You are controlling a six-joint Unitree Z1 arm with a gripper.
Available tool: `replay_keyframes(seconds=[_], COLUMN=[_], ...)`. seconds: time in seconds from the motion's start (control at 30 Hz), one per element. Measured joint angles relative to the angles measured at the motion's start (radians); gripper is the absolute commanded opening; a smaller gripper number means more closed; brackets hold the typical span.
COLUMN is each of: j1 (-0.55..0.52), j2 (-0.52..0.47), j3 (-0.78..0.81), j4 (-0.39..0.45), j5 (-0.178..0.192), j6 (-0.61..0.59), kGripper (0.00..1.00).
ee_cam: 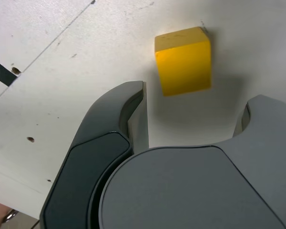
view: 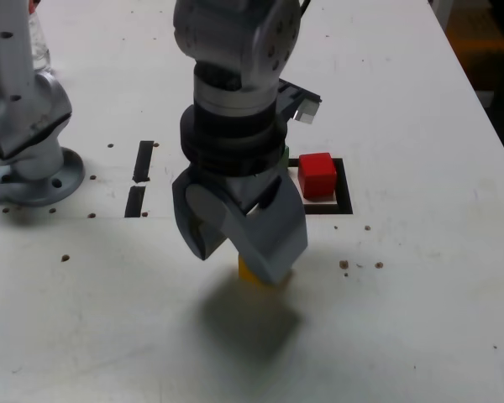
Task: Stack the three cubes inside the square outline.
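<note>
I am working over a white table (view: 420,336) dotted with small holes, with two short black tape strips (view: 139,180) and another arm's grey base (view: 34,159) at the exterior view's left. Bare tabletop is lying all around me. My end effector (view: 244,252) is hanging open and empty, its jaws hovering above the yellow cube (ee_cam: 183,61) without touching. The red cube (view: 317,175) is sitting inside the square outline (view: 344,189); a green sliver (view: 284,154) is peeking out behind my wrist.
</note>
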Motion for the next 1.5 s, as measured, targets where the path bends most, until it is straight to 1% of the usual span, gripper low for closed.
replay_keyframes(seconds=[0.27,0.4,0.6,0.87,0.93,1.03,1.33,1.43,1.5], j1=[-0.003,-0.003,-0.003,0.022,0.024,0.026,0.030,0.030,0.030], j2=[0.037,0.067,0.094,0.113,0.117,0.127,0.138,0.137,0.136], j3=[-0.017,-0.026,-0.023,-0.005,-0.005,-0.005,-0.002,-0.001,0.000], j4=[0.000,-0.012,-0.027,-0.027,-0.027,-0.027,-0.036,-0.043,-0.045], j5=[0.008,-0.002,-0.004,-0.004,-0.004,-0.008,-0.021,-0.019,-0.011], j6=[-0.006,-0.008,-0.009,-0.020,-0.020,-0.020,-0.042,-0.065,-0.086], kGripper=[0.76,0.75,0.74,0.74,0.72,0.67,0.28,0.20,0.17])
